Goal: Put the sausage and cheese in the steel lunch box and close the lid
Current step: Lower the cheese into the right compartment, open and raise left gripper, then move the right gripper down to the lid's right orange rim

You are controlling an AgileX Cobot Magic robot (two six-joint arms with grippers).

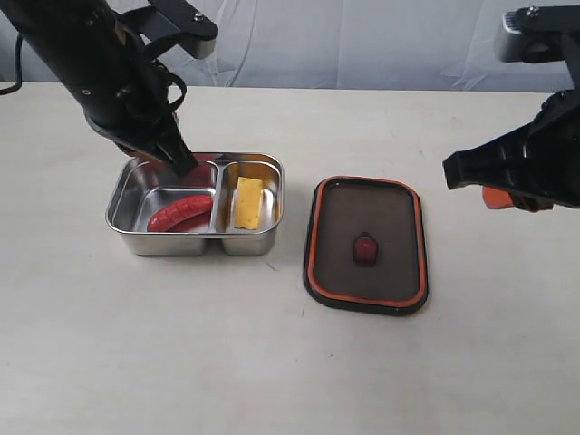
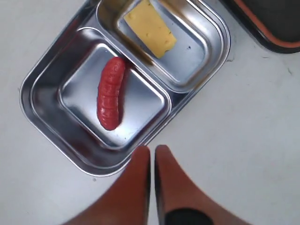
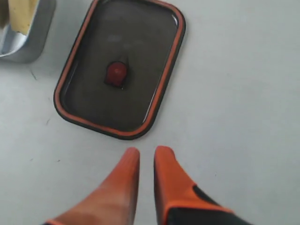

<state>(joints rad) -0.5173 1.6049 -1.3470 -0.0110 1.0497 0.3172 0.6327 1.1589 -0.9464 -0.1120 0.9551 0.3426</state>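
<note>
Right gripper hovers off the table, its orange fingers drawn almost together with only a thin slit between them, pinching nothing. It hangs at about 2 o'clock from the dark translucent rectangular lid, which lies flat on the pale table. The lid's orange rim and small red valve tab face up.

That lid sits at 3 o'clock from the shiny two-compartment steel lunch box, near it but not touching. The glossy red curved sausage lies in the larger compartment on the 9 o'clock side. The yellow cheese wedge lies in the smaller one on the 3 o'clock side. So filling looks done and closing is the step in hand.

Left gripper, fingers pressed together and empty, hangs over the box's 11 o'clock rim and should clear off first.

To do it well, the right fingers must spread, then take the lid by its 3 o'clock edge. If the orange seal is indeed uppermost, the lid needs turning over. It should be squared to the box's rounded corners before pressing down.
</note>
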